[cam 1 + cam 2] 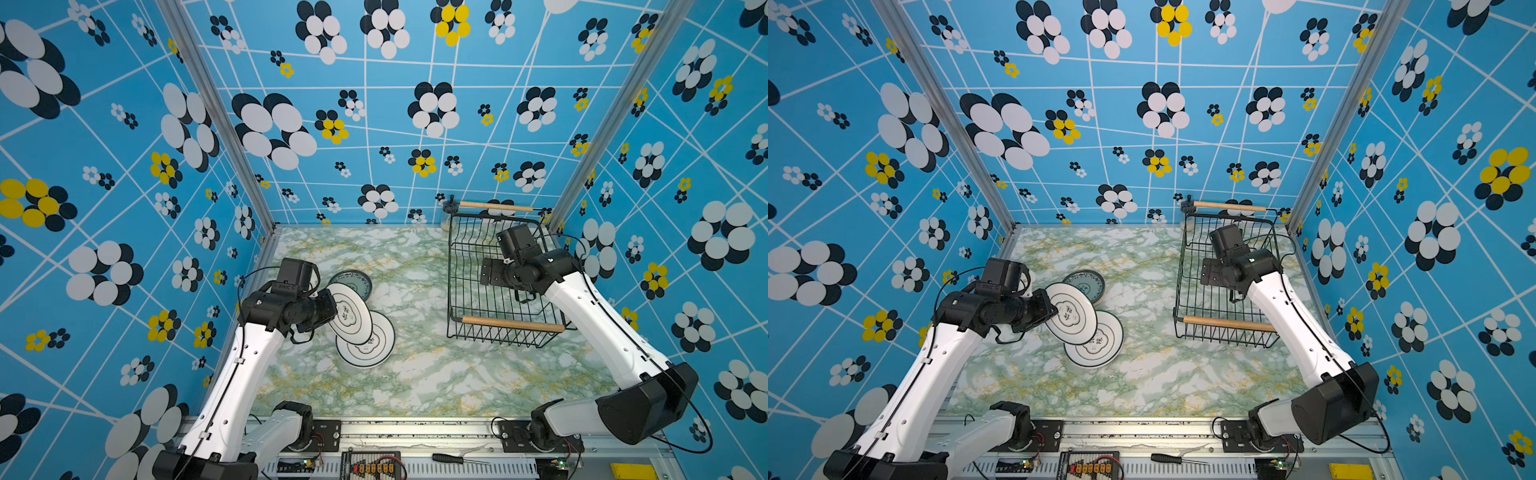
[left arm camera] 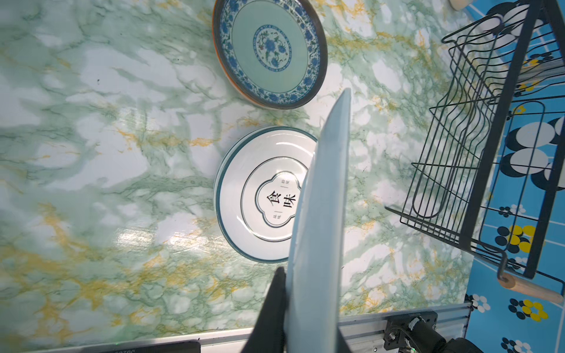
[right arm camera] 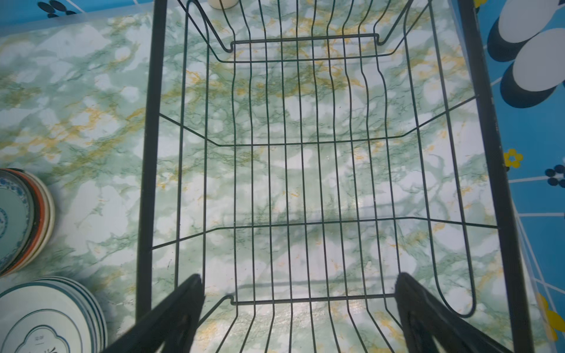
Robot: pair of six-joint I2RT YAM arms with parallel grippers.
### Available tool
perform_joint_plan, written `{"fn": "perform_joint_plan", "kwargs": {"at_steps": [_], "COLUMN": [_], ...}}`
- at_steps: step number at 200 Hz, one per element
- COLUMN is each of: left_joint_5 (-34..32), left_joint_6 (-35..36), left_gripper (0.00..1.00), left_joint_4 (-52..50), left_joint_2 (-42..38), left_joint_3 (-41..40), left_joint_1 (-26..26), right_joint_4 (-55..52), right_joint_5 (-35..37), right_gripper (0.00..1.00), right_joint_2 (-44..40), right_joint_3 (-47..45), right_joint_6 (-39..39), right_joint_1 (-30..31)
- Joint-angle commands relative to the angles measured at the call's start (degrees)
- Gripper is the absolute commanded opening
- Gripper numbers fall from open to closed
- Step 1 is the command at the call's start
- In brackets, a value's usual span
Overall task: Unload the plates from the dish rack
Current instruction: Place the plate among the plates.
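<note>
The rack (image 3: 152, 152) looks empty, so the last step is in hand: the left gripper (image 2: 305, 293) is closed on the rim of a white plate (image 1: 349, 313), tilted above the white stack (image 1: 372, 347), well left of the rack. Next, I think, it must lower the plate flat on this stack and let go. The right gripper (image 3: 298, 276) hangs over the rack, spread wide, holding nothing. One left finger is hidden behind the plate; how many plates the stack has is unclear.
</note>
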Motion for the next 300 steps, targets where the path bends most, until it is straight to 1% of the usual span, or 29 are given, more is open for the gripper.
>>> {"fn": "perform_joint_plan", "kwargs": {"at_steps": [1,55,99,116,151,173,196,215,263,300], "left_joint_5": [-1.46,-2.16,-1.09,-1.41,-0.25,0.48,1.34,1.96,2.25,1.69], "left_joint_6": [-0.84,-2.70,-4.15,-4.68,-6.06,-6.38,-6.81,-6.90,-6.86,-6.40], "left_gripper": [0.03,0.03,0.03,0.05,0.09,0.10,0.13,0.15,0.22,0.23], "left_joint_4": [-0.57,2.36,7.38,8.23,11.04,12.40,13.83,14.48,15.36,16.30], "left_joint_2": [-1.92,-3.75,-4.23,-4.46,-4.34,-4.19,-4.54,-4.53,-4.35,-4.20], "left_joint_3": [-3.05,-10.45,-15.21,-16.22,-19.00,-20.54,-21.84,-22.56,-24.79,-26.26], "left_joint_1": [0.28,-0.28,-1.69,-1.82,-1.95,-2.12,-2.19,-2.17,-2.18,-2.16], "right_joint_4": [-2.71,-2.40,-1.41,-0.95,0.30,1.02,1.47,1.93,2.93,3.05], "right_joint_5": [4.55,4.64,2.24,1.21,-2.96,-4.59,-6.35,-7.27,-9.72,-10.10], "right_gripper": [0.99,0.99,0.99,0.99,0.99,0.99,0.99,0.99,0.99,0.99], "right_joint_2": [-0.45,-0.28,0.07,0.40,1.20,1.54,1.99,2.13,2.08,1.91], "right_joint_3": [0.41,-0.32,-1.15,-1.48,-2.08,-2.40,-2.61,-2.80,-3.15,-3.24], "right_joint_6": [-0.88,-1.79,-2.40,-2.65,-3.45,-3.78,-4.20,-4.49,-4.85,-4.94], "right_joint_1": [0.20,0.15,0.15,0.14,0.15,0.14,0.15,0.15,0.19,0.15]}}
